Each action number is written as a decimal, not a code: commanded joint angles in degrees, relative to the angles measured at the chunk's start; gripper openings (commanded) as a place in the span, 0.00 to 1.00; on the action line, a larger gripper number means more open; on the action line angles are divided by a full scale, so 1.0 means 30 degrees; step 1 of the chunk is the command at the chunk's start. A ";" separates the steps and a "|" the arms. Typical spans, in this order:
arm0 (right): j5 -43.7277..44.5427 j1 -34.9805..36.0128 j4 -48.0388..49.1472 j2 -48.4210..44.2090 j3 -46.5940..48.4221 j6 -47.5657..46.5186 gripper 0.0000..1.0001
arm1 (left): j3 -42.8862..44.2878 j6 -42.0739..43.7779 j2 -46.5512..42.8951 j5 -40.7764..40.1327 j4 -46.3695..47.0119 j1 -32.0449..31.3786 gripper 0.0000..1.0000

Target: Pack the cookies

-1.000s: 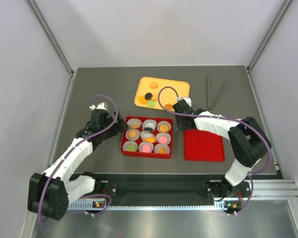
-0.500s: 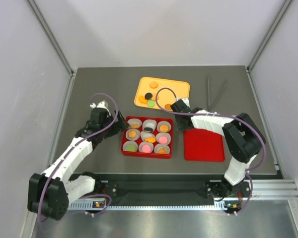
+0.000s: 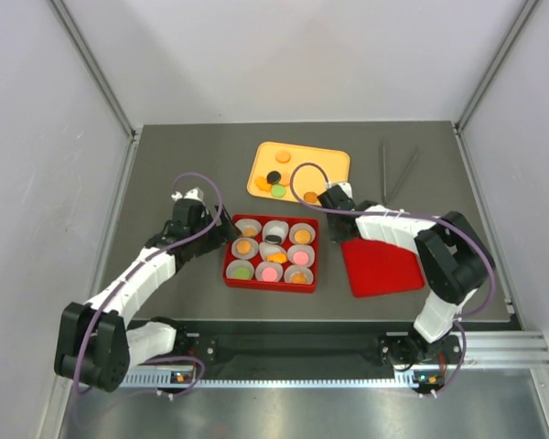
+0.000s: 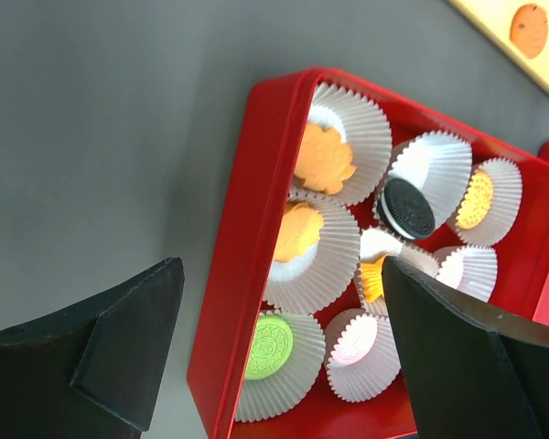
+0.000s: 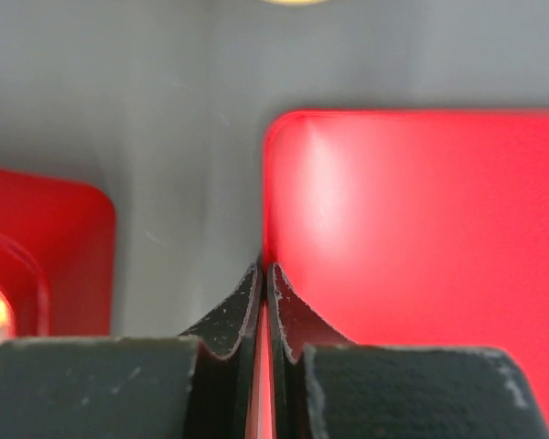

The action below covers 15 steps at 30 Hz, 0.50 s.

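A red box [image 3: 228,266] holds nine white paper cups with cookies: orange [image 3: 244,247], green [image 3: 243,272], pink [image 3: 271,273] and black [image 3: 273,238]. My left gripper [image 3: 221,233] is open and hangs over the box's left wall [image 4: 247,274]. My right gripper [image 3: 341,230] is shut on the left edge of the flat red lid [image 3: 380,267]. In the right wrist view the gripper [image 5: 263,270] pinches that lid [image 5: 412,229], which lies skewed beside the box.
An orange tray [image 3: 331,161] behind the box holds several loose cookies, among them a black one [image 3: 274,177] and a green one [image 3: 278,191]. Two thin dark rods [image 3: 393,174] lie at the back right. Grey walls close in on both sides.
The red lid has turned from square to skewed in my right gripper's hold. My left gripper has shifted slightly right, toward the box's left wall.
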 commanded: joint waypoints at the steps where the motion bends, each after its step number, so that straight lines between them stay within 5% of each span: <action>1: -0.0109 -0.0460 -0.0078 -0.2610 -0.0382 -0.0145 0.00 | -0.0289 -0.0508 0.0126 0.0291 0.1558 -0.0331 0.94; 15: -0.0928 -0.1223 -0.2774 -1.0084 0.1783 -0.0029 0.00 | -0.0495 -0.2032 0.0829 -0.0266 0.2700 -0.2732 0.93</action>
